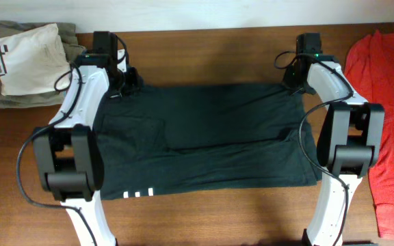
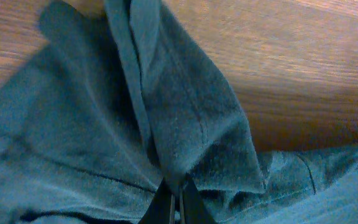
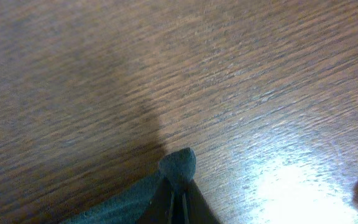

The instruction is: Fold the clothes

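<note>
Lying on the desk (image 1: 204,222): the black T-shirt (image 1: 204,137) is spread wide across the middle, plain dark side up, with three small white marks (image 1: 137,195) at its near edge.
Left tool (image 2: 173,190): clenched on a thin edge of the dark cloth at the shirt's far left corner.
Right tool (image 3: 180,186): pinched shut on a small tip of dark cloth at the far right corner, with bare wood all around it.
Overhead only: both arms reach to the far corners, but the fingertips themselves are hard to make out.
Wrist views only: each grasp shows close up, with the fingers nearly meeting on the cloth.
Red T-shirt (image 1: 385,123): flat at the desk's right edge, apart from the black one.
Beige clothes (image 1: 29,61): folded pile at the far left corner.
</note>
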Robot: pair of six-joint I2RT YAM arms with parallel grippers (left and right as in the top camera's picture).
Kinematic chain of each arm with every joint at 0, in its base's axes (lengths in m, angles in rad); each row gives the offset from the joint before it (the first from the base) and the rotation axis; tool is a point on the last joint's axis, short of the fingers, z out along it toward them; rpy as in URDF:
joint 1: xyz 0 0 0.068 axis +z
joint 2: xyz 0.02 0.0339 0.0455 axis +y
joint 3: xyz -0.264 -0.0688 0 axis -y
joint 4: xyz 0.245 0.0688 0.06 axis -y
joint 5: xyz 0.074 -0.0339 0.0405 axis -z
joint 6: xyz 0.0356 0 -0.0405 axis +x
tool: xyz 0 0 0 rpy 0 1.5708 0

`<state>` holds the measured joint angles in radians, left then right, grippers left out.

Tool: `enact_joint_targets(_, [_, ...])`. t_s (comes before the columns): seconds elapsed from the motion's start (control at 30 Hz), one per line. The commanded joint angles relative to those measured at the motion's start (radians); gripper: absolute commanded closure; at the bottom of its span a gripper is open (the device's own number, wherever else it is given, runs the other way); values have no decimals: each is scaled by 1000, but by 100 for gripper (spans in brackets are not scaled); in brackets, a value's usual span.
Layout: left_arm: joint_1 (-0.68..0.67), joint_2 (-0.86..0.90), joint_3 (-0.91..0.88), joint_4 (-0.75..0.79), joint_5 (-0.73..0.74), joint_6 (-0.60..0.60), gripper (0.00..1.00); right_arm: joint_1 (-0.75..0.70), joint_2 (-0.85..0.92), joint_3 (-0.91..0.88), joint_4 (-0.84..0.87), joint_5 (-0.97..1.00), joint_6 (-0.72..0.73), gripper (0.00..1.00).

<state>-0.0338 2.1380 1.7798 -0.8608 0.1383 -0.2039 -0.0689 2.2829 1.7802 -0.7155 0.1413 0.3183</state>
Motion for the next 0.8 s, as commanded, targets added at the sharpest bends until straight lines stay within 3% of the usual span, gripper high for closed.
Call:
enact_joint_targets(0.0, [0, -96, 10, -85, -13, 19, 100, -4, 12, 98, -108, 25, 13, 96])
enact_joint_targets(0.2, [0, -97, 4, -269, -95, 19, 100, -5, 12, 350, -491, -28, 57, 96])
enact_joint_targets(0.5, [4, -97, 3, -621, -121, 19, 100, -5, -6, 353, -854, -32, 121, 96])
enact_joint_targets(0.6, [4, -97, -62, -624, -121, 19, 95, -3, -10, 350, -984, -41, 96, 96])
enact_joint_targets(0.77, [4, -97, -259, -512, -120, 15, 95, -2, -102, 338, -984, -55, 29, 95])
